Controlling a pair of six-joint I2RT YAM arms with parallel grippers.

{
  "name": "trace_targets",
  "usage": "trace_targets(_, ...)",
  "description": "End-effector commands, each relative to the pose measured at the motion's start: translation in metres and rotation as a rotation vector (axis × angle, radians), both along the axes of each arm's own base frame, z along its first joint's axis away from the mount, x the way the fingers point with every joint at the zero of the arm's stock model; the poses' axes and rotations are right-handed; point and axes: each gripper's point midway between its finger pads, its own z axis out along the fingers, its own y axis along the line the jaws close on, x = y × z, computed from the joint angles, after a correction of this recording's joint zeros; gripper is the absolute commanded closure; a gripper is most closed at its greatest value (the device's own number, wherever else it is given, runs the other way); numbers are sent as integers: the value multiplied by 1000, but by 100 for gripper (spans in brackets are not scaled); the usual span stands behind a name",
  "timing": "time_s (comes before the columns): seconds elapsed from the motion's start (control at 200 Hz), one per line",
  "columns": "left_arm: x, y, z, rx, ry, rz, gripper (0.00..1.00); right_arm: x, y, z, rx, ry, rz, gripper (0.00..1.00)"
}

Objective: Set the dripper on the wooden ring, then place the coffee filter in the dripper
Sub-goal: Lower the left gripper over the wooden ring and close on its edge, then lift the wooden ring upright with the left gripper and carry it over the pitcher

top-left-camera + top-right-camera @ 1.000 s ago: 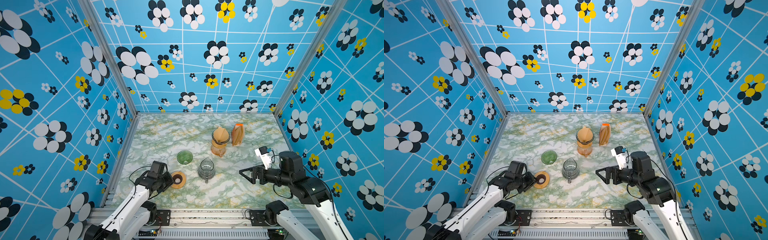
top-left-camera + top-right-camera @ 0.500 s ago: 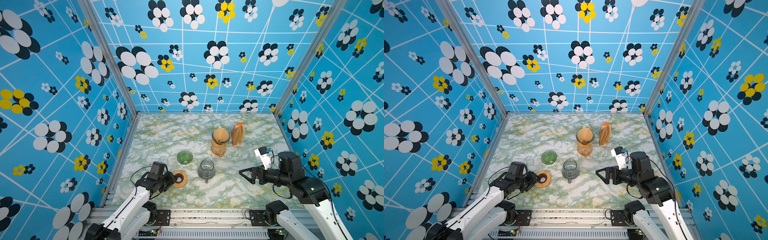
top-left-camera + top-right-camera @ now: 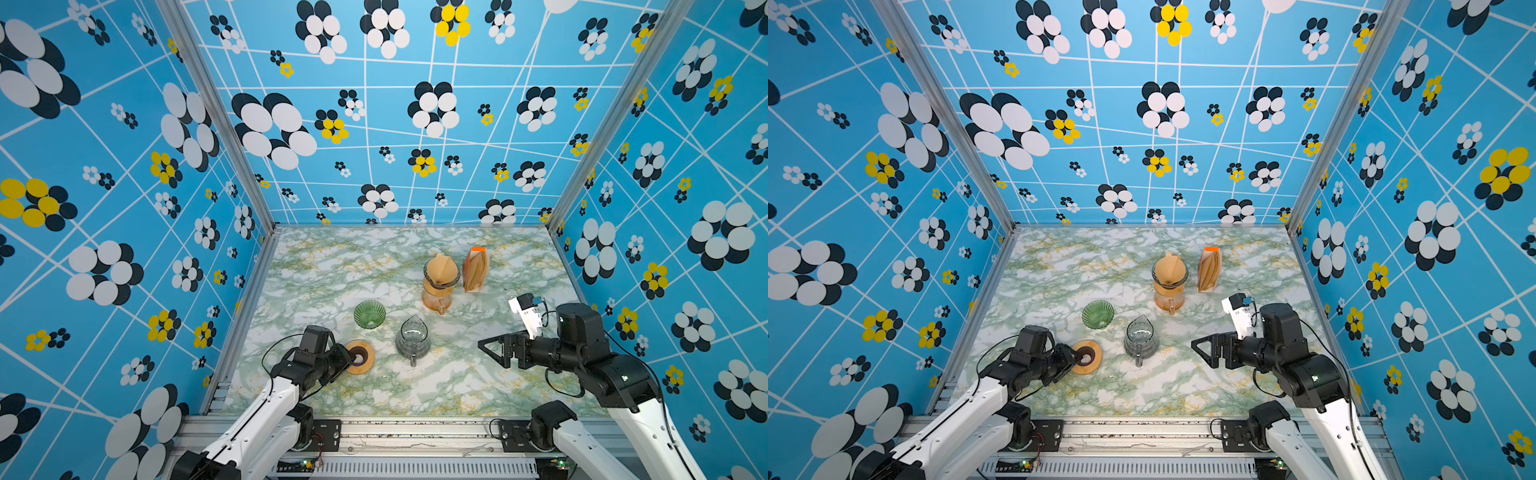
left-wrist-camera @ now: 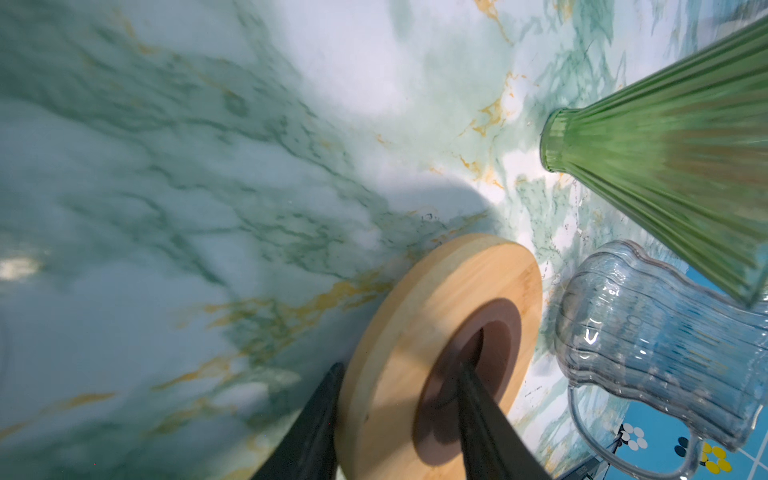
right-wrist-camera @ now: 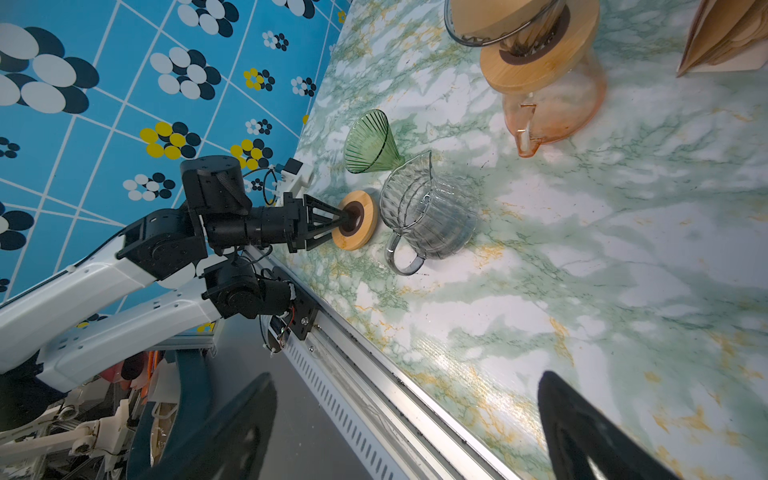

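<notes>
A green ribbed glass dripper (image 3: 369, 314) (image 3: 1098, 314) (image 4: 665, 158) stands upright on the marble, with nothing in it. A brown paper coffee filter (image 3: 441, 269) (image 3: 1169, 268) sits in the cone on top of the orange carafe (image 3: 436, 297). A pack of brown filters (image 3: 476, 270) (image 5: 731, 33) stands beside it. My left gripper (image 3: 353, 357) (image 4: 401, 365) is closing on a wooden ring (image 3: 365, 360) (image 4: 415, 316), one finger in its dark centre hole and one outside its rim. My right gripper (image 3: 488, 351) (image 5: 407, 376) hangs open at the front right, holding nothing.
A clear ribbed glass pitcher (image 3: 412, 340) (image 4: 665, 345) stands just right of the wooden ring and in front of the green dripper. The table's metal front rail (image 5: 374, 374) runs under my right gripper. Blue patterned walls close in three sides.
Almost nothing has changed. My left gripper stays at the wooden ring with a slight shift of its jaws, and the right arm has not moved.
</notes>
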Motion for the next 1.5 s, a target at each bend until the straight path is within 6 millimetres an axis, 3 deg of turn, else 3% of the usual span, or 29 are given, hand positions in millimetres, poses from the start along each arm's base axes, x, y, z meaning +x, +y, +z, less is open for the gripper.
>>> trace_targets(0.0,7,-3,9,-30,-40,6,56,1,-1,-6,-11,16,-13,1)
trace_targets(0.095,10,-4,14,-32,-51,6,63,1,-1,-7,-11,17,-14,1)
trace_targets(0.83,36,-11,47,-43,-119,-10,78,2,-2,-8,-15,19,-18,1)
trace_targets(1.2,31,-6,67,53,-91,-96,84,2,-2,-7,-16,15,-19,1)
trace_targets(1.495,30,-25,107,1,-173,-241,84,2,-2,-6,-14,12,-18,1)
